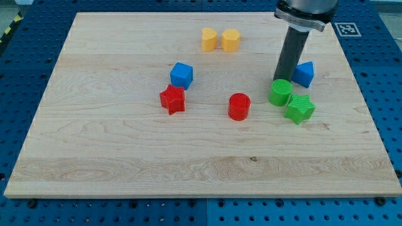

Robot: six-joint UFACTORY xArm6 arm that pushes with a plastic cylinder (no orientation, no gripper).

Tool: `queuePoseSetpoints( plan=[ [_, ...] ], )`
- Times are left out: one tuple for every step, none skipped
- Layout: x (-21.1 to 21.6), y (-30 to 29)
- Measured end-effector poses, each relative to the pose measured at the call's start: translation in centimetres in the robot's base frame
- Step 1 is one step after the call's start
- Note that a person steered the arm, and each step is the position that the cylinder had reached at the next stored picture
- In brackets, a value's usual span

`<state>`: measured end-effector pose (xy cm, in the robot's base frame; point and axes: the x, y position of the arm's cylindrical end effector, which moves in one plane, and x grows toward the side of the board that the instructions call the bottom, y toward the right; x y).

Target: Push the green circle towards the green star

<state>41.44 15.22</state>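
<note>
My tip [284, 80] just behind green circle [281, 92], green star [300, 108] beside it — end effector a bare rod, no jaws.

Tip: my tip [284, 80] down at the view's right, right behind the green circle [281, 92], lower end hidden behind it, contact not clear.
Green pair: green circle just beside the green star [300, 108], star toward the view's lower right, nearly touching.
Blue: one blue block [304, 73] just right of the rod; a blue cube [181, 75] left of centre.
Red: red star [172, 99] directly below the blue cube, touching; red cylinder [239, 106] mid-board.
Yellow: two yellow blocks [220, 39] side by side near the view's top.
Surface: wooden board [113, 163].
</note>
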Motion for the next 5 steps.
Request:
queuePoseSetpoints(
  plan=[
    [0.4,0.0],
    [2.5,0.2],
    [1.6,-0.1],
    [-0.1,-2.8],
    [2.2,-3.4]
  ],
)
